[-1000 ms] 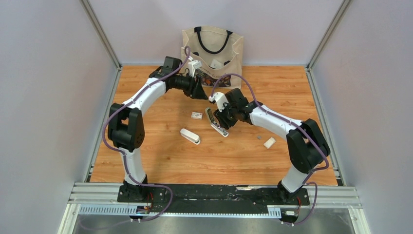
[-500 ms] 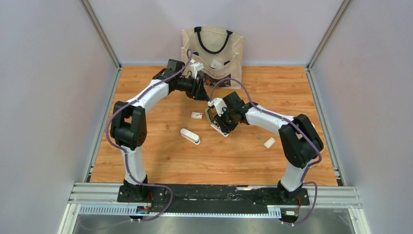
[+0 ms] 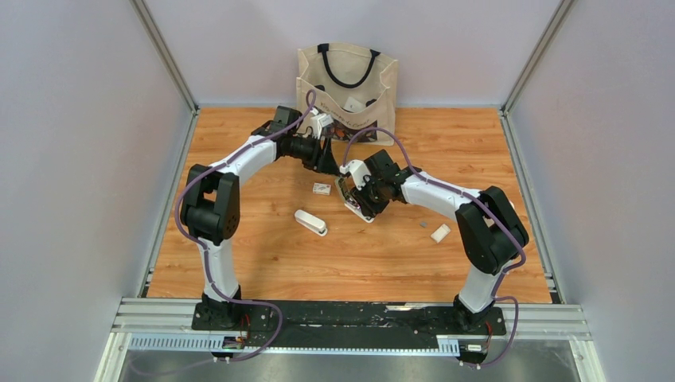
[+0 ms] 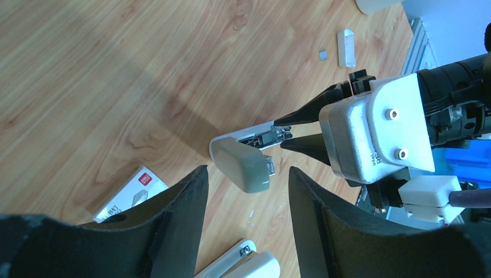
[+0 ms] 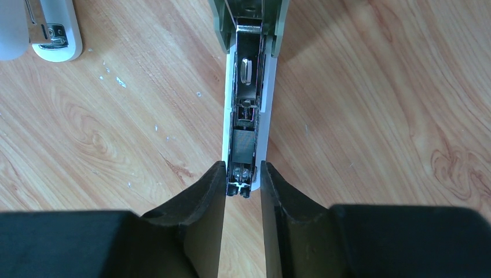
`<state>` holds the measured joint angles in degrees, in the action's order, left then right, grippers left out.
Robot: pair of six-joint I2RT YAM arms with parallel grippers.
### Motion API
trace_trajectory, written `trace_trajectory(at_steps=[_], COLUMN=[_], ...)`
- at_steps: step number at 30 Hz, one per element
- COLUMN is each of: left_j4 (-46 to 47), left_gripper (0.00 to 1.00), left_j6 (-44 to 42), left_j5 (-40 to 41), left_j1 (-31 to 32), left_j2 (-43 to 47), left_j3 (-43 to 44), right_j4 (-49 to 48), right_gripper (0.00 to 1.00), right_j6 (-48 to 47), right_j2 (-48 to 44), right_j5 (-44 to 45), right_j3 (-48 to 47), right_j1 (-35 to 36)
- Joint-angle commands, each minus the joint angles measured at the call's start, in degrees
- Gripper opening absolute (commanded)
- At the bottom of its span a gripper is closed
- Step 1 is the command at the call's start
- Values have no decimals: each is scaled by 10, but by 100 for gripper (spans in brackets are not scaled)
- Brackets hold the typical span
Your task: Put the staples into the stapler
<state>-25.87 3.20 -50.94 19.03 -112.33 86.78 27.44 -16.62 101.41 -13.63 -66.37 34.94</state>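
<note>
On the tabletop (image 3: 263,263) seen from above, the stapler (image 3: 360,212) lies open, its long axis slanting from far-left to near-right. The staples (image 3: 423,225), a grey speck, lie well apart to its right. In the left wrist view, the left fingers (image 4: 179,214) hang spread and empty above the raised green lid (image 4: 243,168). In the right wrist view, the right fingers (image 5: 202,197) pinch the channel's near end, and the channel runs straight away, face up. That pinch is best held level and steady, so the channel is clear for loading.
</note>
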Motion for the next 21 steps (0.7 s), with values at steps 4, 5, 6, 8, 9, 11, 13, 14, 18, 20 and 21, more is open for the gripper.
trace_trajectory(at_steps=[4, 5, 6, 8, 9, 11, 13, 14, 18, 20, 21], left_j4=[2, 2, 2, 3, 4, 5, 5, 5, 0, -3, -6], left_gripper=[61, 61, 61, 61, 61, 61, 60, 60, 59, 58, 58], left_j6=[-12, -13, -14, -14, -13, -10, -10, -10, -14, -15, -18], left_j5=[-18, -16, -14, -12, -12, -13, -13, -14, -14, -14, -12], left_j1=[0, 0, 0, 0, 0, 1, 2, 3, 7, 8, 10], left_j2=[6, 6, 5, 3, 1, -3, -6, -6, -8, -10, -10], left_j3=[-8, -11, -12, -13, -14, -12, -12, -12, -11, -10, -10], right_j4=[3, 2, 2, 2, 2, 2, 3, 3, 2, 3, 2], right_gripper=[29, 29, 28, 27, 26, 26, 25, 25, 25, 25, 25], right_j6=[-9, -10, -10, -10, -10, -10, -10, -11, -10, -10, -10], right_j2=[1, 2, 3, 3, 4, 5, 5, 5, 6, 5, 5], right_j5=[4, 5, 5, 6, 7, 9, 8, 10, 11, 10, 9], right_j3=[-10, -10, -10, -10, -10, -10, -10, -10, -10, -10, -10], right_j1=[3, 4, 5, 6, 7, 8, 9, 9, 9, 9, 9])
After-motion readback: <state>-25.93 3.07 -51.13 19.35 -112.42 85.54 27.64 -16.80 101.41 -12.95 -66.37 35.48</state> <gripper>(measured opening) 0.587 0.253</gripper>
